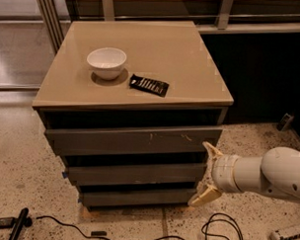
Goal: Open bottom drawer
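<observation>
- Jaws stand wide apart on the gripper (208,173), which sits at the right end of the drawer stack. One tan finger (211,150) points up near the widest front's lower corner. The other (204,196) slants down toward the right end of the lowest front; whether it touches cannot be told.
- Bottom drawer (137,197): lowest and narrowest of three dark fronts, plain and without a handle, just above the floor.
- Middle drawer (138,172): plain front, a little wider, level with the gap between the fingers.
- Top drawer (132,140): widest front, with pale scratches right of centre.
- White arm (266,176): reaches in from the right edge, low and roughly level.
- Counter (181,59): tan and glossy, above the drawers.
- White bowl (106,62): upright on the counter's left half.
- Dark packet (149,85): lies flat just right of the bowl; pale marks on it, too blurred to read.
- Black cables (220,229): looped on the speckled floor (20,162) below the arm.
</observation>
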